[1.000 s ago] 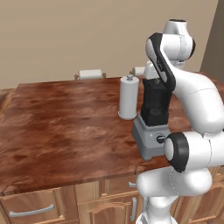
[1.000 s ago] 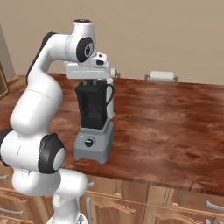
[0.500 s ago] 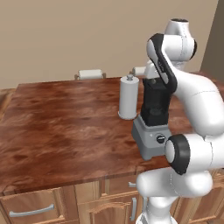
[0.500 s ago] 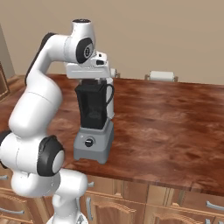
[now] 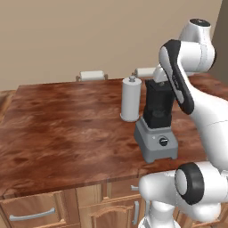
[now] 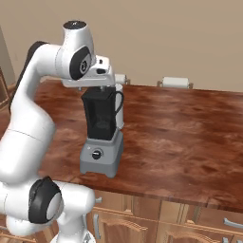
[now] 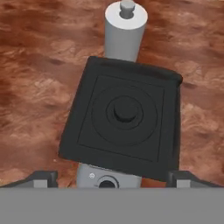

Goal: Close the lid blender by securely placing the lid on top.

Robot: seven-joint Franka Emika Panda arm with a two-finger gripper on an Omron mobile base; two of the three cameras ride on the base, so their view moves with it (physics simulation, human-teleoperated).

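The blender (image 5: 156,133) (image 6: 100,152) stands near the front edge of the wooden counter, a grey base with a black knob under a tall black jar. The black square lid (image 7: 124,116) lies flat on the jar's rim, slightly turned, with a round boss in its middle. It shows as a thin black edge, the lid (image 6: 98,92), at the jar's top. My gripper (image 7: 113,178) (image 6: 97,87) (image 5: 158,80) hovers above the lid's front edge. It is open, with the fingertips (image 7: 43,177) spread narrower than the lid and touching nothing.
A white upright cylinder (image 5: 131,99) (image 7: 126,30) with a small grey knob stands right behind the blender. Two towel rolls (image 5: 92,75) (image 6: 176,82) lie at the counter's back edge. Wooden counter (image 5: 67,129) stretches free to the left; cabinet drawers run below the front edge.
The jaws have gone from shut on the lid to wide open, leaving the lid on the jar. The arm has clearly moved.
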